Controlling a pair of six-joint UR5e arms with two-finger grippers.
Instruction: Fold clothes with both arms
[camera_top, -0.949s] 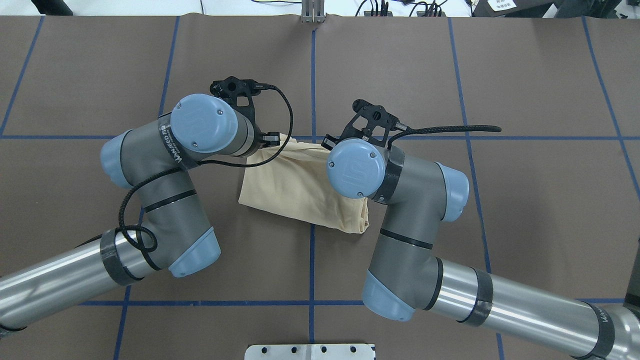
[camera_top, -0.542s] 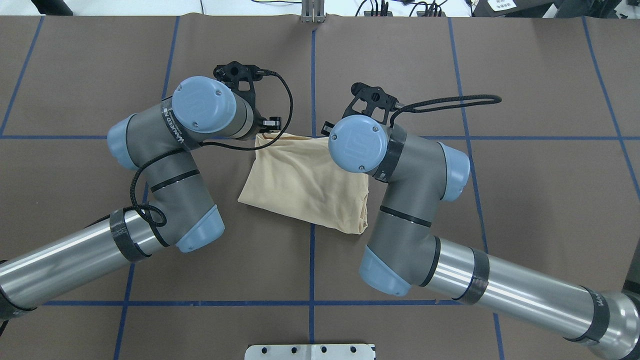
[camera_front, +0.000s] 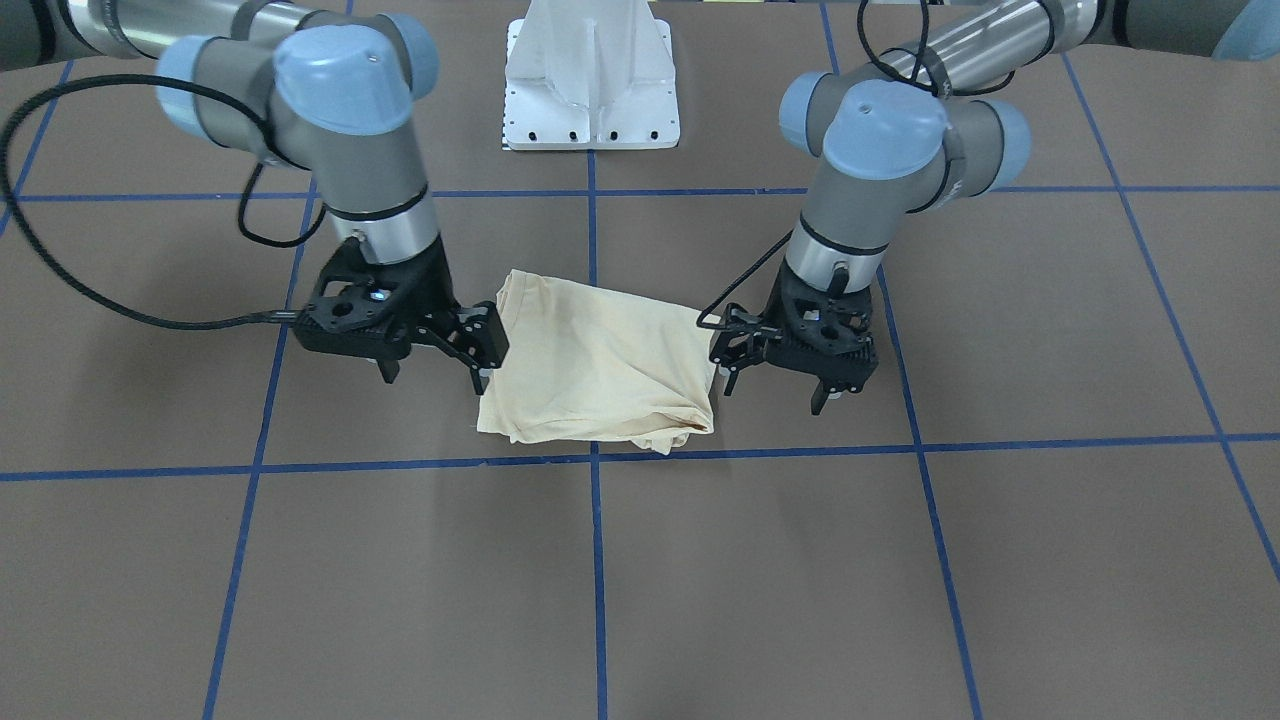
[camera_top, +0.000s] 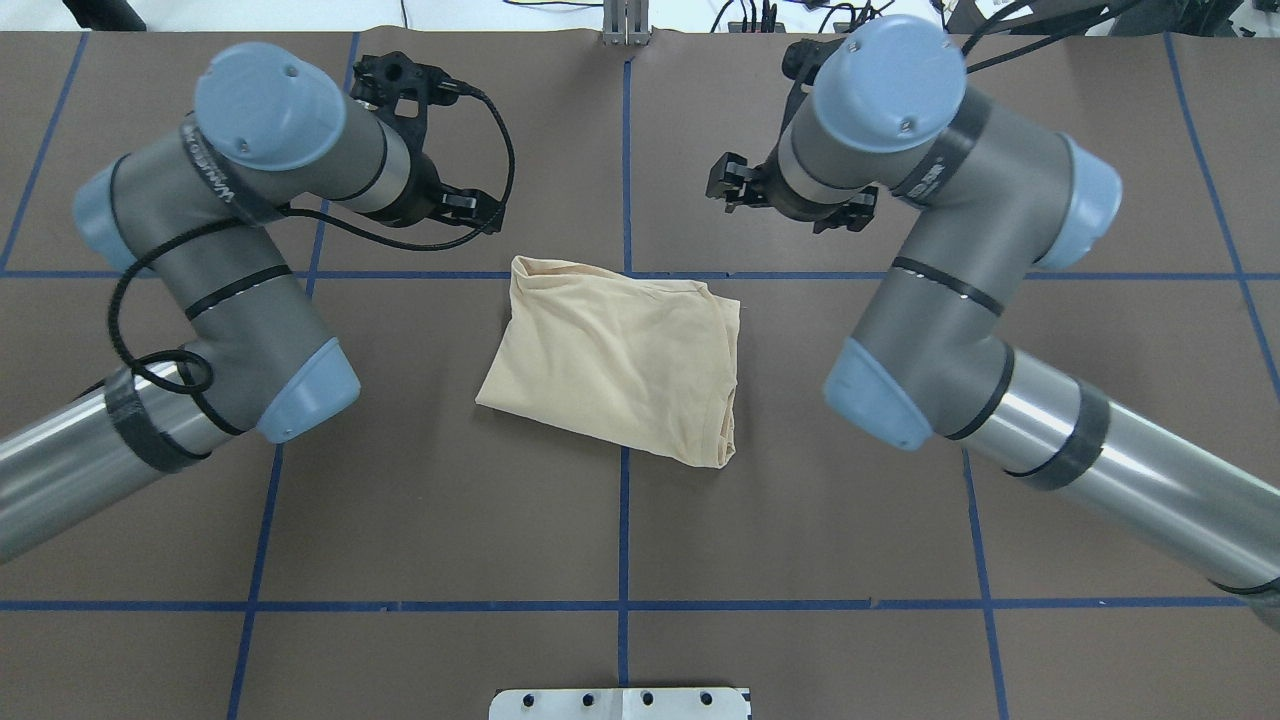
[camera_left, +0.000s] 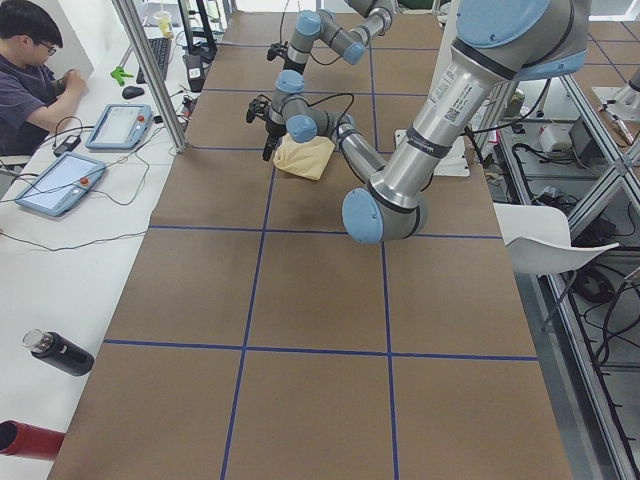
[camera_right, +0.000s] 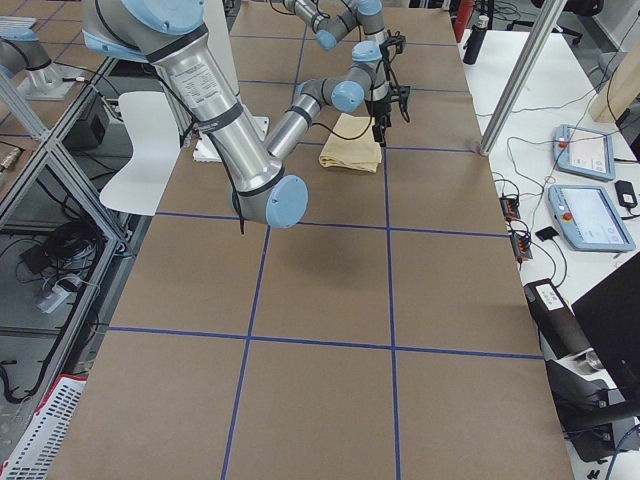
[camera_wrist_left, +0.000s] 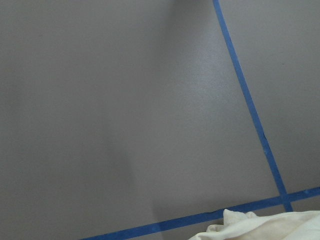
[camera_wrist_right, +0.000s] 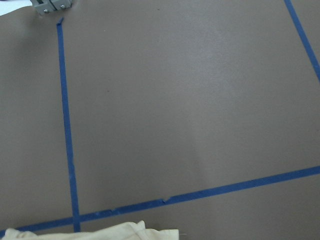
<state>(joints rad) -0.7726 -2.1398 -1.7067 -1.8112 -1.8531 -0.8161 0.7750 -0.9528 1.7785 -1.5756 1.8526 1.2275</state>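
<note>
Hovering either side of the folded shirt (camera_top: 615, 360) in the middle of the frame, the left gripper (camera_front: 772, 392) and right gripper (camera_front: 435, 375) hang with jaws apart, holding nothing. I'd raise both straight up so no finger snags the bundle's loose edges. Bare table (camera_top: 900, 520) shows all round it.

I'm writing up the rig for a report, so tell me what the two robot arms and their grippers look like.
Both the left arm and right arm are silver tubes with dark grey joint housings, light blue round caps and black bands. White lettering marks one band on each. A black braided cable loops at each wrist. The left gripper and right gripper are black and two-fingered.
</note>
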